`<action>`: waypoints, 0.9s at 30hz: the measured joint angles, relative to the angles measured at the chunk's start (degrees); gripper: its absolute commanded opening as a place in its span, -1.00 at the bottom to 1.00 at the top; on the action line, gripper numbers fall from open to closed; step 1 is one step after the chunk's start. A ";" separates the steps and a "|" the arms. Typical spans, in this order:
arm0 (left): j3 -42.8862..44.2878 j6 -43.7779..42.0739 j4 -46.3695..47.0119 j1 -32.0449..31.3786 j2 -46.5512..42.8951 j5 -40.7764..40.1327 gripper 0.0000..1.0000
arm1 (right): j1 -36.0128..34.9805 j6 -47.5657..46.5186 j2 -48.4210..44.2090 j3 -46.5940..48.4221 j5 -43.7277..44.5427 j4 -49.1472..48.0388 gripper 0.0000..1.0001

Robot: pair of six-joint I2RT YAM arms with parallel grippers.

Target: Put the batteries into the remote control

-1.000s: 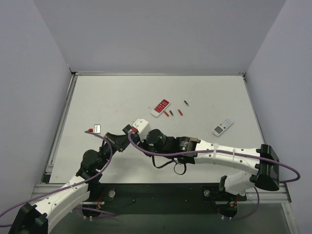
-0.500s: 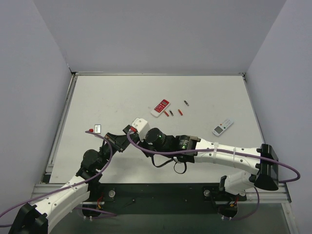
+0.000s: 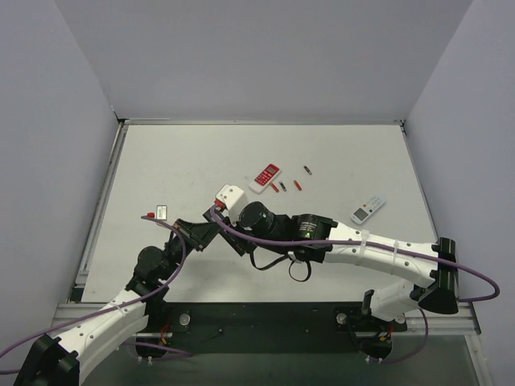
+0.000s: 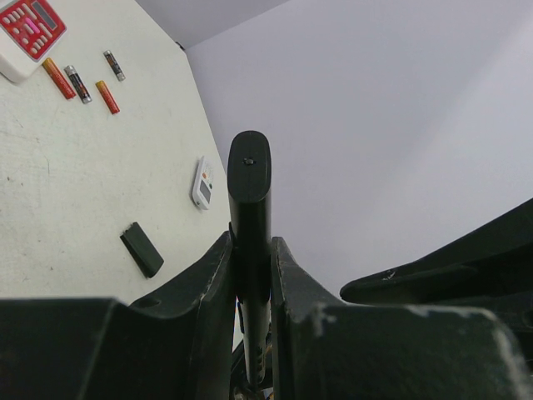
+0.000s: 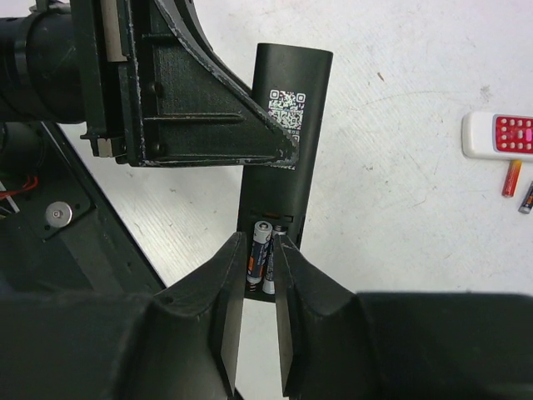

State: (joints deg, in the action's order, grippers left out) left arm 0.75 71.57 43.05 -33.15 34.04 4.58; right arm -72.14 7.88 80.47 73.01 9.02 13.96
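Left gripper [image 4: 250, 247] is clamped on the black remote [image 4: 249, 179], which we see held edge-on, left of the red remote [image 5: 498, 136] and nearer the arm bases. Right gripper [image 5: 258, 243] stands narrow over two batteries [image 5: 259, 252] lying side by side in the black remote's open back; we cannot tell whether it pinches one. Loose batteries [image 5: 510, 178] lie just beside the red remote.

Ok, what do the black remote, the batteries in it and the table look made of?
Remote: likely moulded plastic, matte black; smooth rounded corners, dull even sheen. Batteries: probably metal cells in a printed wrap; pale silvery ends. Table: hard white board, matte, faintly speckled and scuffed; material unclear.
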 measured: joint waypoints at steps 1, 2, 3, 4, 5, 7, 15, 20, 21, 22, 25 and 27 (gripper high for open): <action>0.00 0.00 -0.02 0.00 0.00 0.00 -1.00 | 0.09 0.24 0.24 0.57 -0.02 0.70 -0.69; 0.00 0.00 -0.02 0.00 0.00 0.00 -1.00 | 0.11 0.68 0.72 1.25 -0.02 1.40 -0.70; 0.00 0.00 -0.02 0.00 0.00 0.00 -1.00 | 0.17 1.01 1.25 1.68 -0.02 1.73 -0.71; 0.00 0.00 -0.02 0.00 0.00 0.00 -1.00 | 0.26 1.27 1.79 1.99 -0.04 2.01 -0.71; 0.00 0.00 -0.02 0.00 0.00 0.00 -1.00 | 0.50 1.49 2.32 2.19 -0.09 2.34 -0.72; 0.00 0.00 -0.02 0.00 0.00 0.00 -1.00 | 0.83 2.05 3.37 2.32 -0.44 3.19 -0.74; 0.00 0.00 -0.02 0.00 0.00 0.00 -1.00 | 2.03 3.43 5.60 2.45 -1.38 5.01 -0.77; 0.00 0.00 0.00 0.00 0.00 0.02 -1.00 | 2.34 3.89 5.68 2.58 -1.99 5.16 -0.78; 0.00 0.00 0.00 0.00 0.00 0.02 -1.00 | 2.36 3.93 5.70 2.67 -2.05 5.20 -0.78; 0.00 0.00 0.00 0.00 0.00 0.02 -1.00 | 2.36 4.00 5.70 2.71 -2.21 5.20 -0.80; 0.00 0.00 0.00 0.00 0.00 0.02 -1.00 | 2.40 4.07 5.73 2.89 -2.58 5.20 -0.84; 0.00 0.00 0.00 0.00 0.00 0.02 -1.00 | 2.40 4.07 5.86 2.99 -2.73 5.20 -0.88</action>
State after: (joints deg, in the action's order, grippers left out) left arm 0.75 71.57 43.05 -33.15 34.04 4.60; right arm -69.73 11.94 86.32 76.01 6.28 19.16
